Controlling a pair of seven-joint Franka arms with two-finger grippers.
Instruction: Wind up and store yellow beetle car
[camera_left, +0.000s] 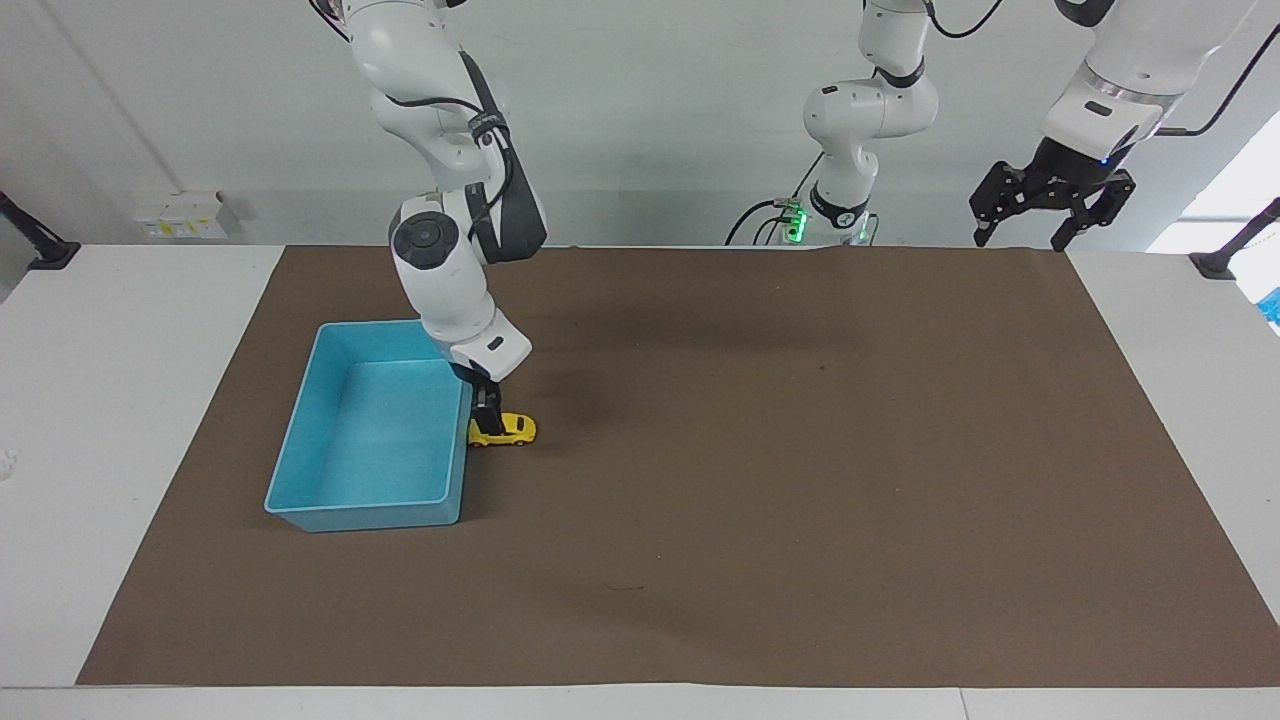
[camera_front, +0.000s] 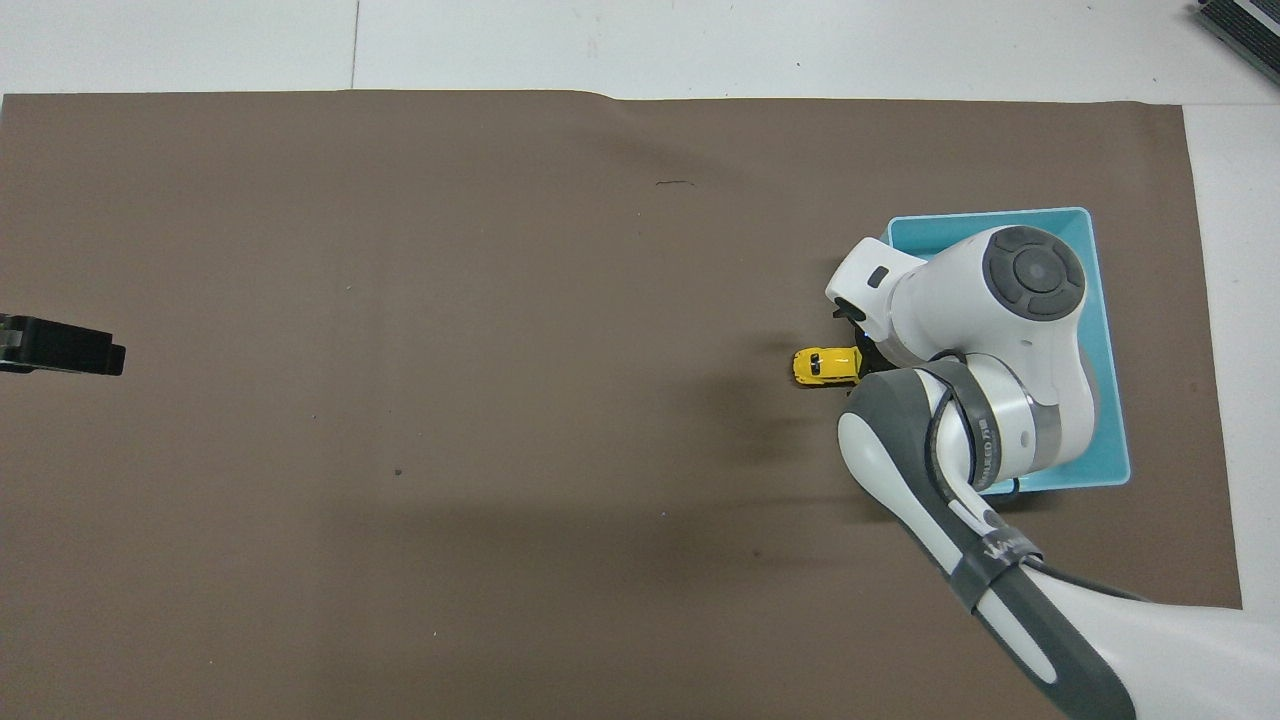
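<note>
Yellow beetle car (camera_left: 503, 429) sits on the brown mat (camera_left: 760, 480) left of centre in the facing view, touching or just beside the blue bin (camera_left: 300, 450), not yet in it. Right pincer (camera_left: 487, 412) is coming down above the car's bin end with fingers apart, not clamped on anything, so this looks like the reach-to-grasp step; next it must close on the body without pushing it. Left pincer (camera_left: 1027, 212) waits, open, at upper right.

The car (camera_left: 508, 429) looked glossy, like painted metal or plastic. The bin (camera_left: 300, 462) was smooth plastic. The mat (camera_left: 800, 480) lay matt, papery, lightly creased.
</note>
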